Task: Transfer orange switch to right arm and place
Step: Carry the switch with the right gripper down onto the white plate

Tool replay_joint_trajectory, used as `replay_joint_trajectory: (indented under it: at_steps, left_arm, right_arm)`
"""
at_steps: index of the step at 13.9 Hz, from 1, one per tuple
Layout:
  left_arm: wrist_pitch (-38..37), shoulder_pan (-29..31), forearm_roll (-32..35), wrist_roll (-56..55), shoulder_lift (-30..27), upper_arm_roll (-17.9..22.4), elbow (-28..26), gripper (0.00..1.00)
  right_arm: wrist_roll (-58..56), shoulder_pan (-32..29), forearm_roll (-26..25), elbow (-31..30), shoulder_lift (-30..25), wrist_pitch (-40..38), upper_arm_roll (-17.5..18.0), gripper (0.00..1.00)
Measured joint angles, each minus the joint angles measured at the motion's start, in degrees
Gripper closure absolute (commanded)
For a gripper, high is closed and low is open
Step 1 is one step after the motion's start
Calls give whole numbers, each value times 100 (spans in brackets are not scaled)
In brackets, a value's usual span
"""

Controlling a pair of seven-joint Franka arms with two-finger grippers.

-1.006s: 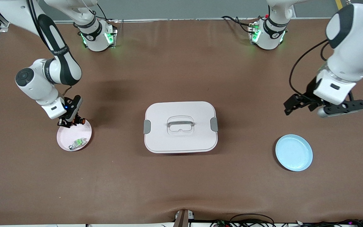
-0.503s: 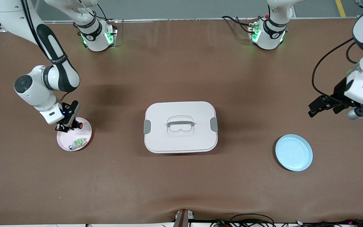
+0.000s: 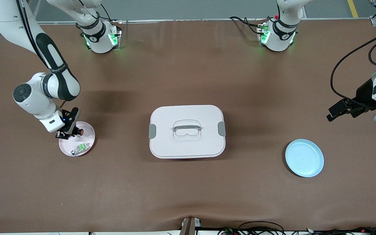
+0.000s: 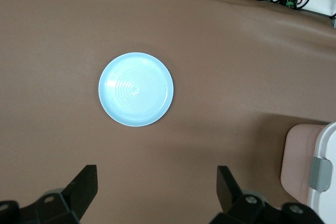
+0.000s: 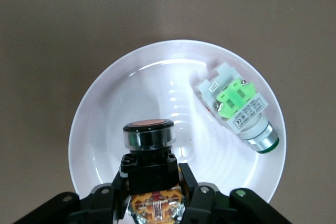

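The orange switch (image 3: 79, 132) (image 5: 148, 148), a black body with an orange cap, is held between the fingers of my right gripper (image 3: 66, 133) (image 5: 149, 184), which is shut on it. It hangs low over the pink plate (image 3: 88, 138) (image 5: 100, 129), at the rim nearest the right arm's base; whether it touches the plate I cannot tell. My left gripper (image 3: 333, 115) (image 4: 156, 182) waits open and empty at the left arm's end of the table, above bare table beside the blue plate (image 3: 304, 158) (image 4: 136, 89).
A green-and-silver part (image 3: 79, 148) (image 5: 239, 108) lies in the pink plate, nearer the front camera than the switch. A white lidded box (image 3: 187, 131) (image 4: 320, 166) with a grey handle stands mid-table between the two plates.
My right gripper has sunk lower over the pink plate with the switch still in it. The left arm has pulled back toward its own end of the table, still open.
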Motion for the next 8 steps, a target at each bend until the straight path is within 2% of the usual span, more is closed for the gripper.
replay_joint_trajectory:
  at_steps: [8]
  left_arm:
    - [0,-37,-2,0,0,42,17,0]
  right_arm:
    - [-106,-34,0,265,378,2,-13,100]
